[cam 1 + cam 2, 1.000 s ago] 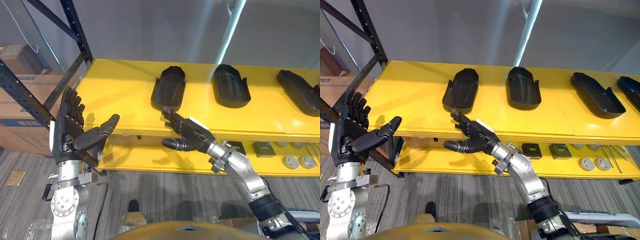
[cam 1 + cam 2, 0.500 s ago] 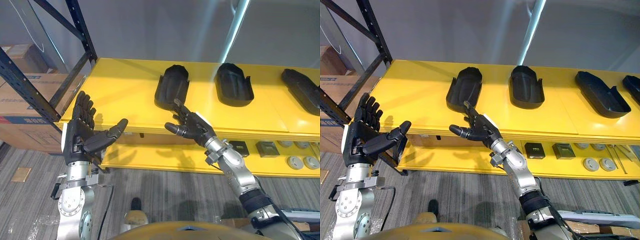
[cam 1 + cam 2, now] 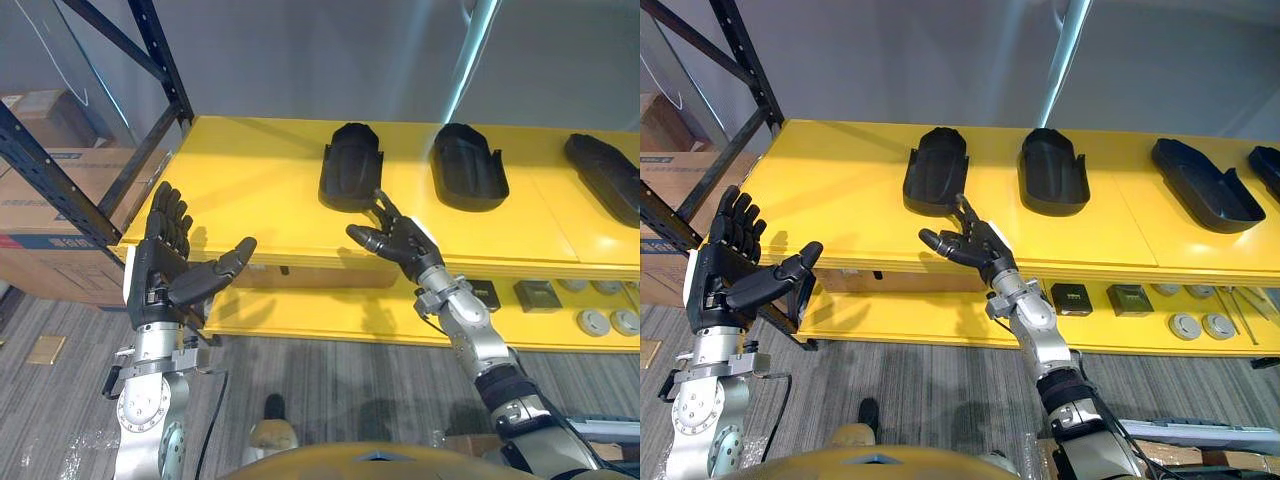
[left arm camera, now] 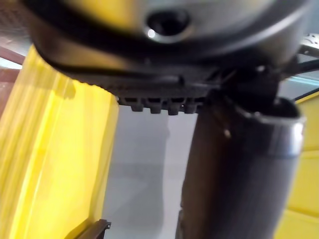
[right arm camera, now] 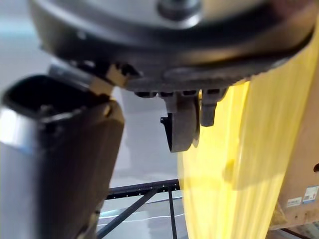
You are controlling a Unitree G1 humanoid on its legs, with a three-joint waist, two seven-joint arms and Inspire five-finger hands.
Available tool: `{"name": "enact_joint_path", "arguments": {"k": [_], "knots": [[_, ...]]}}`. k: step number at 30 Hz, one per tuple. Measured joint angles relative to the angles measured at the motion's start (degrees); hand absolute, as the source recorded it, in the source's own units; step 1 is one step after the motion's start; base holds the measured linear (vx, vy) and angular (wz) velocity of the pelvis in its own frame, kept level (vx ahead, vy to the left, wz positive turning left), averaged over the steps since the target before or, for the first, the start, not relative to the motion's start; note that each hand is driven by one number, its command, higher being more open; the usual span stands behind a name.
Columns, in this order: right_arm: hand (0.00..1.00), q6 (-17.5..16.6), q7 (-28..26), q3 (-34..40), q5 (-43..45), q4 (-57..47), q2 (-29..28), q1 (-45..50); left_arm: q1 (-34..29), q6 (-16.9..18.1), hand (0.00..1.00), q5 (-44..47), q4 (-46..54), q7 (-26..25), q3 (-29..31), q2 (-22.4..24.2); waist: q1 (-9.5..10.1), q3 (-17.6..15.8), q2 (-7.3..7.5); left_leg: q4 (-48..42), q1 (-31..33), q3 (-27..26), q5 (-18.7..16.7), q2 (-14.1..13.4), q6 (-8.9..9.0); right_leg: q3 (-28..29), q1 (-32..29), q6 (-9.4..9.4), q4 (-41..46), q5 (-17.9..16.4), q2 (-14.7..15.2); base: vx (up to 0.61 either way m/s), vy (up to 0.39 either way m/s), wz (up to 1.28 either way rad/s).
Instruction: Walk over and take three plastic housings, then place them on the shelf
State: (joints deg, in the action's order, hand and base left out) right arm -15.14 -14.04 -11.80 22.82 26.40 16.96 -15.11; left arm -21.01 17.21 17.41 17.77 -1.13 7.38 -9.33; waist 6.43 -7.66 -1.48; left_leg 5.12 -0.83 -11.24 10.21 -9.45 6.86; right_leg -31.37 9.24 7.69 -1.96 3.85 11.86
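Observation:
Several black plastic housings lie in a row on the yellow shelf board (image 3: 250,190): the leftmost housing (image 3: 350,165), a second housing (image 3: 468,165) and a third housing (image 3: 605,175) at the right edge. My right hand (image 3: 395,235) is open with straight fingers, held just in front of the leftmost housing's near end; its fingertips reach close to it, and contact is unclear. My left hand (image 3: 165,265) is open and empty, raised with its palm facing inward before the shelf's left front corner.
A black rack upright (image 3: 160,60) with diagonal braces stands at the shelf's left end, and cardboard boxes (image 3: 50,200) sit behind it. The lower yellow shelf holds small square parts (image 3: 530,295) and round parts (image 3: 600,320) at the right.
My right hand has moved at about the same height, still close to the near end of the leftmost housing. The camera shifted slightly; the left hand stays raised.

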Motion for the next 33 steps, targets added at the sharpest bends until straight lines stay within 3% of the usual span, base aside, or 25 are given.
{"name": "enact_joint_path", "arguments": {"k": [33], "knots": [[1.0, -1.1, 5.2, -0.2, -4.6, 0.9, -1.2, -1.6, 0.3, -1.3, 1.0, -0.1, 0.0, 0.0, -3.3, 0.6, 0.09, -0.6, -0.28, 0.0, 0.0, -0.4, 0.2, -0.1, -0.08, 0.0, 0.0, 0.08, -0.2, 0.3, 0.0, 0.0, 0.0, 0.0]]}}
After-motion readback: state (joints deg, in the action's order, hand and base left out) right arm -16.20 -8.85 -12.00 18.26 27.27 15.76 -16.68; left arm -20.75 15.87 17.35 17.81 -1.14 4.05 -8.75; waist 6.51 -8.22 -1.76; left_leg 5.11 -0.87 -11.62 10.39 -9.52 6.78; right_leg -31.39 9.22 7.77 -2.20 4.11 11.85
